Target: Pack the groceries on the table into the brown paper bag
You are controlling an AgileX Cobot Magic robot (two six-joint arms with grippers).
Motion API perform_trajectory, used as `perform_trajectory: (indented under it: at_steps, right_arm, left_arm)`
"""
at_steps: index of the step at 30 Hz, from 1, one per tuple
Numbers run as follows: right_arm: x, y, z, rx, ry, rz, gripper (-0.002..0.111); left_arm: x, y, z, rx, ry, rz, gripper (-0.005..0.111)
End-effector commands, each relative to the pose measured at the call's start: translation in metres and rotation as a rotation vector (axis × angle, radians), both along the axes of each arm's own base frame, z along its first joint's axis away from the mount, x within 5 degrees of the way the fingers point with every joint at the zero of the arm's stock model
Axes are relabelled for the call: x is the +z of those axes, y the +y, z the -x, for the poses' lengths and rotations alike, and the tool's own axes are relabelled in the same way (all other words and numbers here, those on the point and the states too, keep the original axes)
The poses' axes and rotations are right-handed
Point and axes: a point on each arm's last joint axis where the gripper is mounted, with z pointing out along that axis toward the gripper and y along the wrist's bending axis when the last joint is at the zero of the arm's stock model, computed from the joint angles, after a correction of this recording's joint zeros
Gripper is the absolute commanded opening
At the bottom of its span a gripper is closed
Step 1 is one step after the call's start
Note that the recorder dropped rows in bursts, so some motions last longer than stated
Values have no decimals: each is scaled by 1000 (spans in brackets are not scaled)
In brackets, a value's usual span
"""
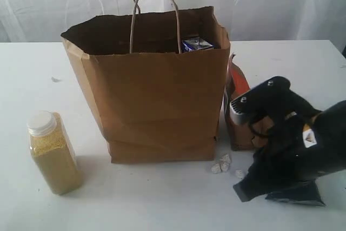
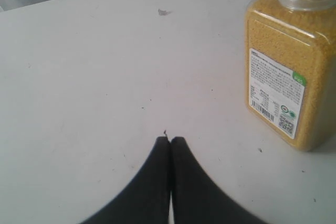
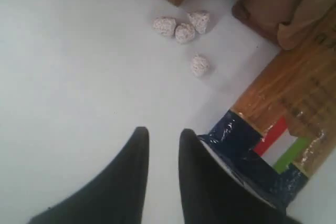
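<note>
The brown paper bag [image 1: 157, 101] stands upright mid-table, with the small blue-white carton [image 1: 197, 43] showing inside its rim. A yellow-grain bottle [image 1: 53, 152] with a white cap stands to the bag's left; it also shows as the bottle [image 2: 286, 66] in the left wrist view. Beside it, just over the white table [image 2: 79, 77], my left gripper [image 2: 170, 140] is shut on nothing. The brown pouch [image 1: 238, 106] with the orange label leans by the bag's right side. My right gripper [image 3: 164, 132] is slightly open and empty, next to the spaghetti pack [image 3: 273, 129]. The jars are out of view.
Several small speckled lumps [image 1: 223, 165] lie on the table by the bag's front right corner, seen too as lumps [image 3: 181, 27] ahead of the right gripper. The black right arm [image 1: 292, 144] covers most of the spaghetti pack [image 1: 303, 197]. White curtains hang behind the table.
</note>
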Motion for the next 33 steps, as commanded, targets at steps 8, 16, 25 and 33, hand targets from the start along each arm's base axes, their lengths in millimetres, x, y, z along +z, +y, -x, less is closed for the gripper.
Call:
perform_trajectory:
  at_steps: [8,16,25,33]
  right_arm:
    - [-57,19,-33,-2,59,44,32]
    - [-75,8,-50,-63,70,55,34]
    - [-89,14,-60,-43,34,40,34]
    - [-103,16,-63,-43,72,63,34]
  left_arm:
    - [-1,0,0,4,-1,11,0]
    - [-1,0,0,4,-1,11,0]
    - [-1,0,0,4,-1,11,0]
    - [-1,0,0,4,-1,11,0]
